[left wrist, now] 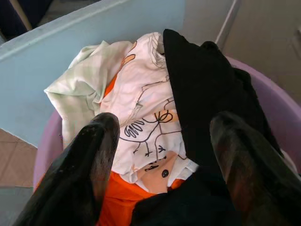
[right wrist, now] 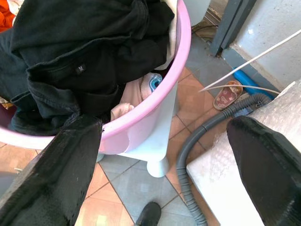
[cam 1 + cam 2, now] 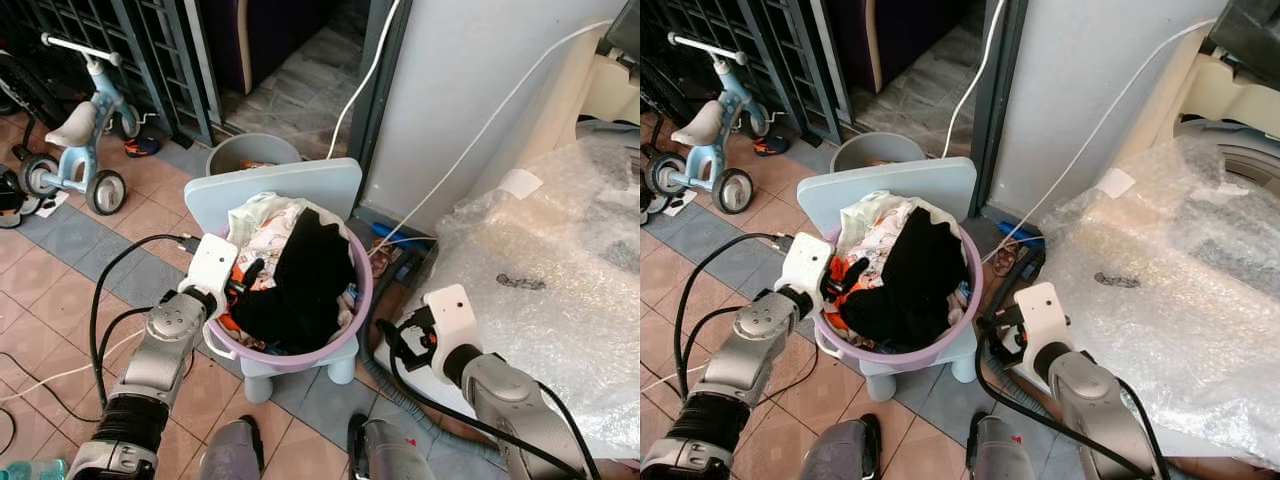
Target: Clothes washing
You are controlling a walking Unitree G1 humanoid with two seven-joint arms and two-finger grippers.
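Pink laundry basin (image 3: 358, 300) sits on a pale blue child's chair (image 3: 300, 185), piled with clothes: black garment (image 3: 300, 275) on top, white printed shirt (image 1: 146, 127) and orange cloth (image 1: 120, 202) beneath. Left gripper (image 1: 162, 160) at the basin's left rim, fingers spread over the pile, holding nothing. Right gripper (image 2: 164, 165) at the basin's right rim, fingers spread, empty, near a grey hose (image 2: 197, 141). Likely step: pull out the orange cloth with the left gripper. Best to close on the fabric, not the plastic edge, and lift it out.
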